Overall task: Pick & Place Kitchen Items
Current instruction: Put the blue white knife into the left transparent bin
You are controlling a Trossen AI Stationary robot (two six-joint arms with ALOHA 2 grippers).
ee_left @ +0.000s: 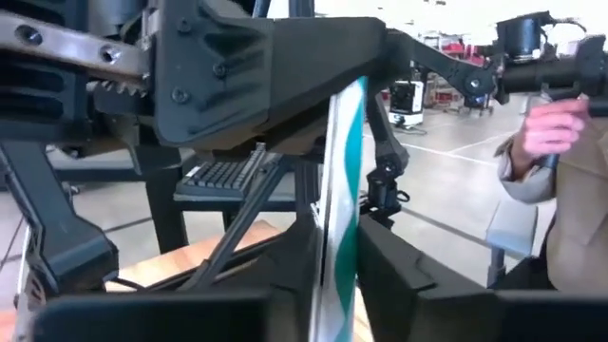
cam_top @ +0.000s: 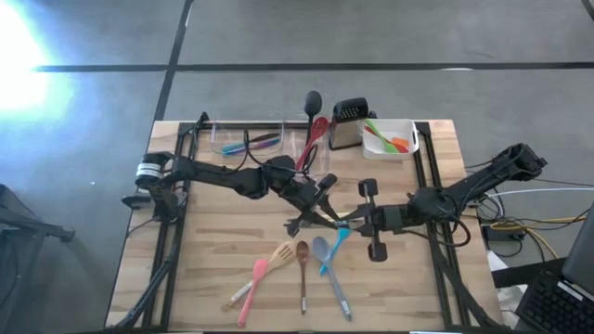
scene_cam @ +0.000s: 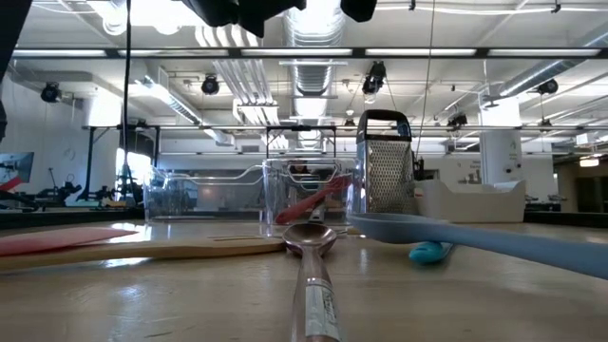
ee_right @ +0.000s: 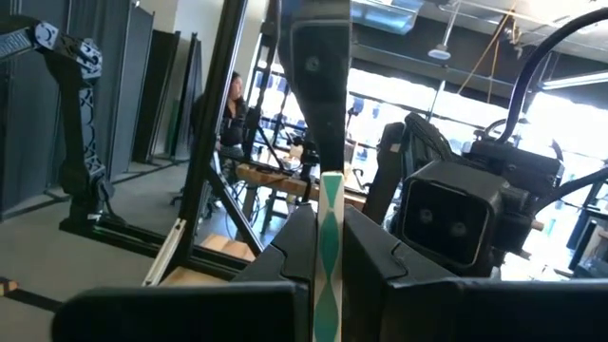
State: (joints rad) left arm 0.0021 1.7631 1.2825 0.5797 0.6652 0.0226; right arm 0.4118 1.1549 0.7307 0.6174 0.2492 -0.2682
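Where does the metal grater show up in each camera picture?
High view: box grater at the far edge of the table.
Low view: grater upright, right of centre.
Left wrist view: not in it.
Right wrist view: not in it.
Landmark: white tub beside it, high and low views.

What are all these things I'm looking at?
table: one, wooden
ladle: one, black, far edge
red spoon: one, beside ladle
grater: one, steel, far edge
white tub: one, holding green-orange tools
clear tubs: at least two, far edge
pink spatula, wooden spatula, brown spoon, grey spoon, blue spoon: one each, near edge
striped utensil: one, teal-white, mid-table
person's hand: one, beyond table
left gripper: at utensil
right gripper: shut on utensil
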